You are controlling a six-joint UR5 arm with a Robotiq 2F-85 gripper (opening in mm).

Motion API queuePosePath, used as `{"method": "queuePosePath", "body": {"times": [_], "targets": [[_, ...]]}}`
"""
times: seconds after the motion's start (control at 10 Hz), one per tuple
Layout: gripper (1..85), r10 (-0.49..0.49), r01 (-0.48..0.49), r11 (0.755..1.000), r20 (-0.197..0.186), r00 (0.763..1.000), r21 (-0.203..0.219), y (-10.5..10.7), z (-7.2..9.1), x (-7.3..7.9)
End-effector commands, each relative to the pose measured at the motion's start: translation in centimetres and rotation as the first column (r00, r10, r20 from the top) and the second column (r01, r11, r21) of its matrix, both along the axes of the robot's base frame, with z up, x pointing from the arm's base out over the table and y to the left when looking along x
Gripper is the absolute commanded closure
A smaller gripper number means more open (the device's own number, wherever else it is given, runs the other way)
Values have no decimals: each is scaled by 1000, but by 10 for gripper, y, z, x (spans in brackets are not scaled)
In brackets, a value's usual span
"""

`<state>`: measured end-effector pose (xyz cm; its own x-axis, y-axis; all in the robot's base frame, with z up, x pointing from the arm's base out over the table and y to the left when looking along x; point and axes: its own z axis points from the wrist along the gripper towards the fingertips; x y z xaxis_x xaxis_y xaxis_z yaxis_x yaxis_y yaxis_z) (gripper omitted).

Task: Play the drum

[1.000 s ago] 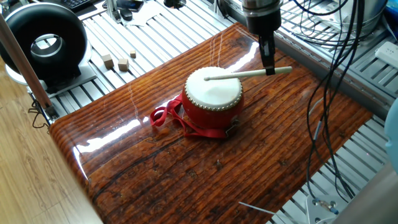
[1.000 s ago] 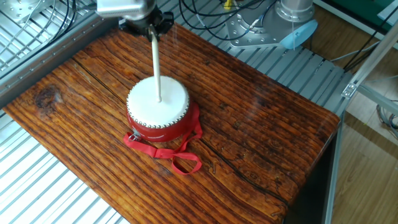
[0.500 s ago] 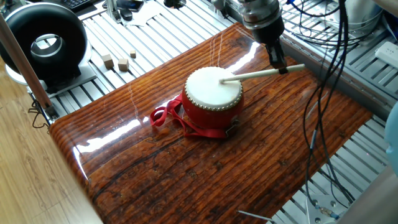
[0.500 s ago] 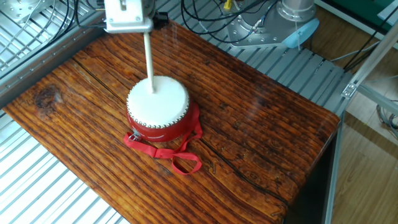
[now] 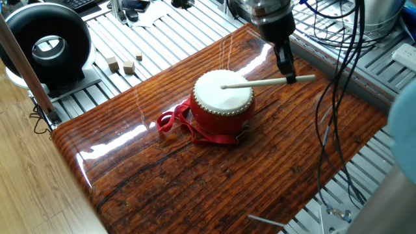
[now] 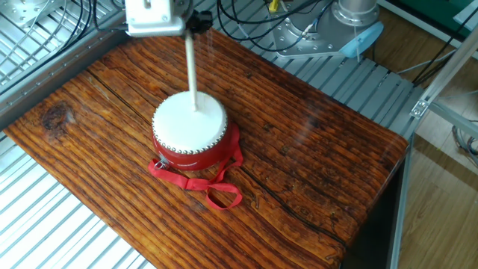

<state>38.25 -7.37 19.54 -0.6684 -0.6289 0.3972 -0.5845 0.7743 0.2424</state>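
Drumstick point(image 5: 268, 82) and drum point(image 5: 223, 104) sit in a plain working arrangement: the red drum stands upright near the middle of the wooden desk point(image 5: 195, 188), skin head up, so the stick can come down on it from the side. Its red ribbon strap point(image 5: 174, 122) trails loose on the desk on the side away from the arm, clear of the stick's path.

The end effector point(image 5: 288, 73) is clamped on the stick near its rear end, with a short stub poking out behind the fingers. Gripping that far back leaves most of the stick free to reach over the studded rim, and its tip lies over the head, roughly at the centre. In the other fixed view the stick point(image 6: 192, 71) runs from the end effector point(image 6: 187, 31) down toward the skin; whether the tip is touching or just above it cannot be told.

The arm hangs beyond the far edge of the drum, wrist pointing mostly downward with a slight lean, holding the stick close to level. That pose suggests a stroke made by tilting the wrist.
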Motion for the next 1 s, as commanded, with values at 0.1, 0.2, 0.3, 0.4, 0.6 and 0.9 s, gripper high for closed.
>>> {"method": "queuePosePath", "body": {"times": [0.1,0.2,0.3,0.4,0.6,0.9], "targets": [[847,-5,4,997,15,1000,79,10,-1,8],[847,60,-60,998,30,998,-4,-13,-16,13],[847,122,-116,989,62,991,-94,-35,-30,25],[847,138,-125,981,79,987,-149,-43,-39,30],[847,166,-145,962,73,983,-229,-54,-44,28],[847,221,-189,916,50,974,-355,-83,-18,28]]}}
